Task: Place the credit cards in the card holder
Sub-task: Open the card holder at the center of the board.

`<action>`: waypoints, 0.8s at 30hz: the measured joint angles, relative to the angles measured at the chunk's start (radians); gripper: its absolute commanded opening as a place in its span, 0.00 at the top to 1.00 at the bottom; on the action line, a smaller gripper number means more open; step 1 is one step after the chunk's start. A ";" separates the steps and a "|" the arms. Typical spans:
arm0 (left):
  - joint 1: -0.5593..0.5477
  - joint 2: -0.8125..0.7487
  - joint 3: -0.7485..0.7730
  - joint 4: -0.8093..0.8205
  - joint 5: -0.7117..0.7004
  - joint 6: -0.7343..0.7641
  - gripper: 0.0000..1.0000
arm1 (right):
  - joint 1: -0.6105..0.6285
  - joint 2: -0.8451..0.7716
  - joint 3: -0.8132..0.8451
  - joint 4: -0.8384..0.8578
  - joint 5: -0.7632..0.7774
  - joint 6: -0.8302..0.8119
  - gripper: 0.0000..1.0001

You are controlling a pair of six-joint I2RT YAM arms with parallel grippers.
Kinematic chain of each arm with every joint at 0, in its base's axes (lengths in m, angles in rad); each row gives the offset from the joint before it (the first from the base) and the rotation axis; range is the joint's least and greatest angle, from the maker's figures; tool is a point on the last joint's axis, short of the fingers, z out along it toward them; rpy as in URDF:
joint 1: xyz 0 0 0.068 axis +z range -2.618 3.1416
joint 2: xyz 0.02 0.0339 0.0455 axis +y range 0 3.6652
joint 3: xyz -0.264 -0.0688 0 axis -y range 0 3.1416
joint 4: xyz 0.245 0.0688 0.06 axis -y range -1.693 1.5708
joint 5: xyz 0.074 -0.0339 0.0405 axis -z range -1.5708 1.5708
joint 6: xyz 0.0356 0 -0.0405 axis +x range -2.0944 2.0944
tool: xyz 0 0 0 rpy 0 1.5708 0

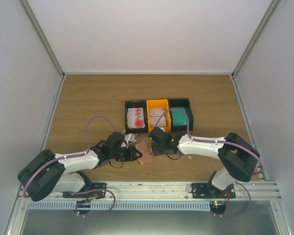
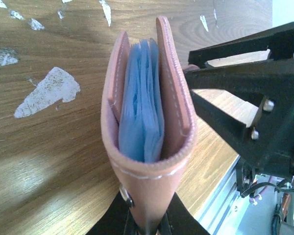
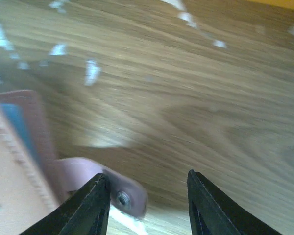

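Wooden table; at its far centre the black-and-orange tray, with credit cards lying in its compartments, white-and-red toward the left, teal on the right. At near centre, between the arms, is the card holder, mouth gaping. The left gripper is clenched on its folded spine. The right gripper has its jaws apart, gripping nothing, the snap tab just beside one finger. We judge the holder light, leather-like and springy at the fold, its blue sleeves soft and floppy; best held by the spine. The cards look thin, stiff and slick; we would pinch a short edge. White scraps lie about.
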 measured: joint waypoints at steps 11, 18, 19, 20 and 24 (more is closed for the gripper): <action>0.000 0.003 0.020 -0.016 0.001 0.019 1.00 | -0.004 -0.119 -0.050 0.030 -0.008 -0.007 0.54; 0.000 0.004 0.021 -0.027 0.001 0.024 1.00 | -0.004 -0.082 -0.050 0.088 -0.060 -0.009 0.69; 0.000 0.004 0.021 -0.029 0.001 0.024 1.00 | -0.004 -0.077 -0.050 0.090 -0.059 -0.009 0.70; 0.000 0.004 0.021 -0.030 0.001 0.024 1.00 | -0.004 -0.069 -0.050 0.091 -0.058 -0.004 0.70; 0.000 0.008 0.023 -0.034 0.001 0.024 1.00 | -0.004 -0.045 -0.057 0.099 -0.059 0.005 0.74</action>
